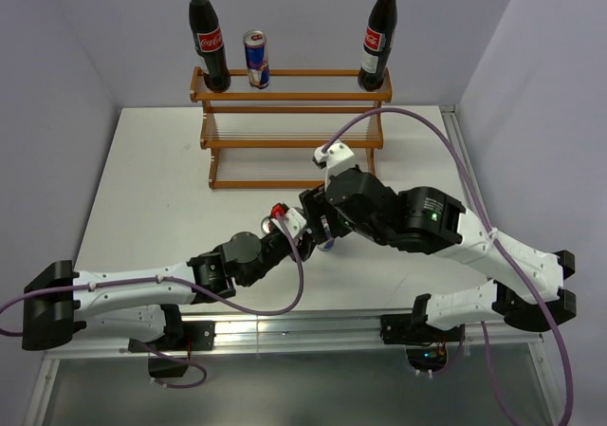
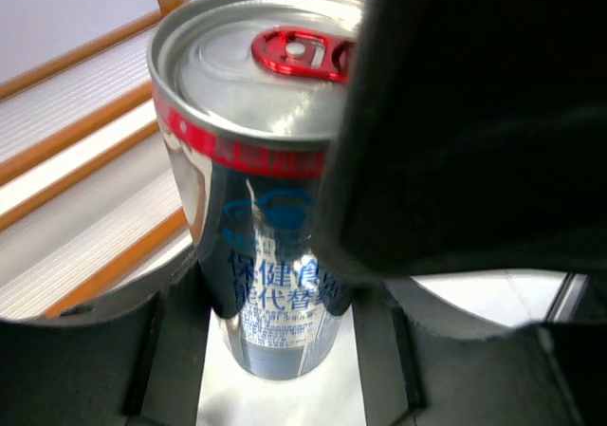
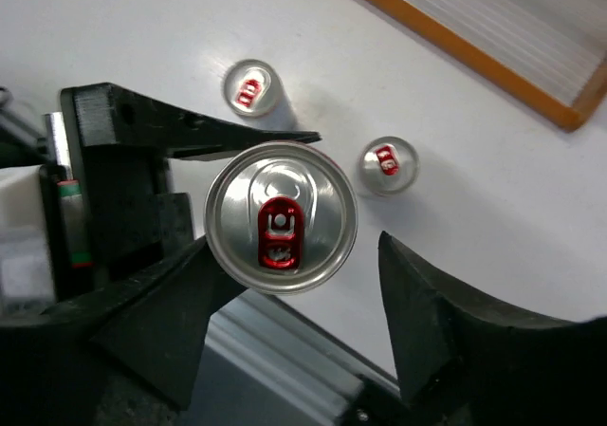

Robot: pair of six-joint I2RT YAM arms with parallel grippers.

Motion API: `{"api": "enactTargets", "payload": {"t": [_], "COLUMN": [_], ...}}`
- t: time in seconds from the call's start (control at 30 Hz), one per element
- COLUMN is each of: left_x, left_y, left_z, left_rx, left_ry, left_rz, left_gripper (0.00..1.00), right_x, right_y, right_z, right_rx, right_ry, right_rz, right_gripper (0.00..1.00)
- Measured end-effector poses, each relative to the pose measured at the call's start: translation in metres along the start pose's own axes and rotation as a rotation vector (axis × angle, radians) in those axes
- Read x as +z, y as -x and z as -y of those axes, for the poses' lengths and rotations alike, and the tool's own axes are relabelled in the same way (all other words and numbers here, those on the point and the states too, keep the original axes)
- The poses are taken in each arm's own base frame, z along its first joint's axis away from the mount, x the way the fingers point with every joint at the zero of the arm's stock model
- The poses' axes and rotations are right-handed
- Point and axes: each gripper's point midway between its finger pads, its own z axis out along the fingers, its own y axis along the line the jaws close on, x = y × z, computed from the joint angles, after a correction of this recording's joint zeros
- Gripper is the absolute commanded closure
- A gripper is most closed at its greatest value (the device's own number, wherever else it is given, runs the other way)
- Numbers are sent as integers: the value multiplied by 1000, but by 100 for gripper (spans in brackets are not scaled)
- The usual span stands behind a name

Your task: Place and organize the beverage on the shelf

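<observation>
The shelf (image 1: 285,143) stands at the back of the table, with a cola bottle at the left end (image 1: 209,42) and one at the right end (image 1: 377,37) of its top tier, and a blue-and-silver can (image 1: 256,59) between them. My left gripper (image 1: 294,229) is shut on another can (image 2: 270,255), its fingers (image 2: 175,341) pressed on both sides. My right gripper (image 3: 294,246) is open, straddling that can's top (image 3: 281,219) from above, close to its left jaw and with a gap to the right one. Two more cans (image 3: 253,86) (image 3: 387,164) stand on the table.
The shelf's lower front rail shows in the left wrist view (image 2: 85,160) and the right wrist view (image 3: 474,65). The two arms meet mid-table and partly hide the loose cans from the top view. The table's grey near-edge rail (image 3: 285,350) lies below the held can.
</observation>
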Motion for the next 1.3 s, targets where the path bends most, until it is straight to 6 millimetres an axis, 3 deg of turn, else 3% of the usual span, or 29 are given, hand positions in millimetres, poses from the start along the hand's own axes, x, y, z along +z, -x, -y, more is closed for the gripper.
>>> {"api": "enactTargets", "payload": {"t": [0.13, 0.33, 0.43, 0.57, 0.77, 0.93, 1.07, 1.3], "left_x": [-5, -6, -2, 9, 41, 75, 106, 153], "left_y": [7, 10, 9, 26, 81, 119, 136, 148], "left_z": [-2, -15, -35, -69, -119, -160, -187, -242], "left_rx": [-7, -24, -43, -72, -112, -127, -126, -124], "left_ry": [4, 56, 109, 201, 331, 441, 498, 593], "left_rz": [11, 16, -3, 5, 61, 103, 105, 105], "left_gripper": [100, 100, 100, 100, 100, 100, 100, 100], "right_x": [-7, -15, -25, -53, -85, -79, -67, -71], "right_y": [12, 24, 28, 29, 29, 18, 6, 5], "right_z": [1, -1, 5, 22, 49, 54, 54, 60], "right_rx": [36, 84, 121, 183, 273, 279, 259, 270], "right_ry": [21, 48, 55, 79, 91, 73, 54, 44], "right_rz": [70, 133, 182, 271, 396, 394, 363, 382], "right_gripper": [3, 0, 0, 0, 0, 0, 0, 0]}}
